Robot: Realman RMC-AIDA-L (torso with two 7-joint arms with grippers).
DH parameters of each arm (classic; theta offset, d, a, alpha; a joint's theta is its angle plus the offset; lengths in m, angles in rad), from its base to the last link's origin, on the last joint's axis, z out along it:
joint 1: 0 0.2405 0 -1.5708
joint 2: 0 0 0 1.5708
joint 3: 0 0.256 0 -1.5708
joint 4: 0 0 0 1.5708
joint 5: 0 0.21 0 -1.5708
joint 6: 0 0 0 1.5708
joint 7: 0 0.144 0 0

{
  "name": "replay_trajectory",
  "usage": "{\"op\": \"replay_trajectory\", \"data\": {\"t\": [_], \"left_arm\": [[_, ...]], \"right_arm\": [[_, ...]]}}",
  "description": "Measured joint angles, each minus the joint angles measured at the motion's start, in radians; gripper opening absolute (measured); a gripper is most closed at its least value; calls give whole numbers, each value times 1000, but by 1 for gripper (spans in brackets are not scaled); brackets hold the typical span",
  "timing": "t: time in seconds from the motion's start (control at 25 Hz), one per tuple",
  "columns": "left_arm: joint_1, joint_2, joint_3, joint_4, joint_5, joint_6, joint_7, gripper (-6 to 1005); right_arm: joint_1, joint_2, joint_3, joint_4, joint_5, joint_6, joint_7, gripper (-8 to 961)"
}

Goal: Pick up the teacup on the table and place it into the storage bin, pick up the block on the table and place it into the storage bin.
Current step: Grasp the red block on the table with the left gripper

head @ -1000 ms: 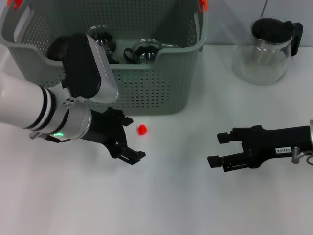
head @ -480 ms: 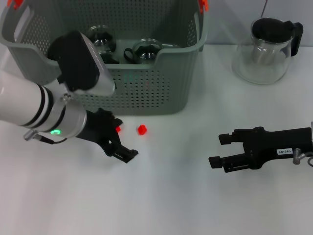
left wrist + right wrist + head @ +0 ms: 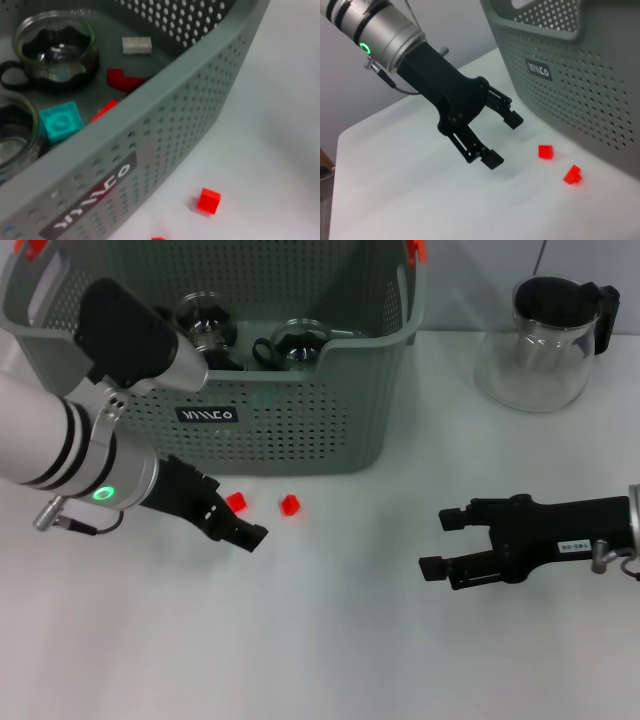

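Grey-green and perforated, the storage bin (image 3: pixel 300 430) stands at the table's far edge, toward the far-left corner, its black label (image 3: pixel 208 415) facing the robot. Inside it, the left wrist view shows a glass teacup (image 3: pixel 55 47) with a dark handle, part of a second glass cup (image 3: pixel 12 135), a turquoise block (image 3: pixel 61 121), a pale block (image 3: pixel 137 45) and dark red pieces (image 3: pixel 122 80).

On the white table (image 3: pixel 330 640), just in front of the bin's near wall, lie two small red blocks. One red block (image 3: pixel 290 504) sits apart from both arms; the other red block (image 3: pixel 237 501) lies just beside the left gripper (image 3: pixel 235 523), not between its fingers as far as can be seen. That gripper hovers low over the table with its fingers spread and nothing between them, as the right wrist view (image 3: pixel 502 140) makes plain.

Toward the right edge of the table, the right gripper (image 3: pixel 445 543) is held level above the surface, fingers spread and empty, pointing toward the red blocks. A clear glass pitcher (image 3: pixel 545 345) with a black lid stands near the far-right corner.
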Motion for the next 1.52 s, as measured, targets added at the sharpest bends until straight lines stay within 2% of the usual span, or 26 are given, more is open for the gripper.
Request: {"op": "replay_trajectory", "data": {"t": [0.24,0.36,0.48,0.52,0.56,0.6,0.68,0.92,1.08,1.2,1.52], "left_arm": [[35,-5,-11,14,-40,41,70,948],[57,-6,-58,-1,-156,81,189,948],[68,-3,-154,-55,-301,144,344,948],[68,-3,-154,-55,-301,144,344,948],[66,2,-268,-148,-404,217,491,948],[66,2,-268,-148,-404,217,491,948],[64,5,-405,-249,-471,306,685,948],[65,18,-614,-378,-501,446,936,948],[70,22,-737,-425,-526,508,1024,948],[70,25,-771,-441,-532,521,1044,947],[64,25,-770,-459,-539,529,1059,946]], "right_arm": [[45,28,-11,10,-5,36,-8,947],[77,39,-17,23,-19,64,-8,947],[100,48,-22,34,-32,90,-5,947],[109,50,-24,41,-35,99,-4,946],[120,52,-27,52,-36,112,-4,946],[129,53,-32,64,-37,129,-1,946],[149,55,-47,90,-39,164,5,946],[211,60,-65,175,-34,261,10,947],[255,63,-67,239,-22,324,15,947],[286,68,-72,278,-18,365,18,947],[346,73,-75,367,23,453,15,946]]}}
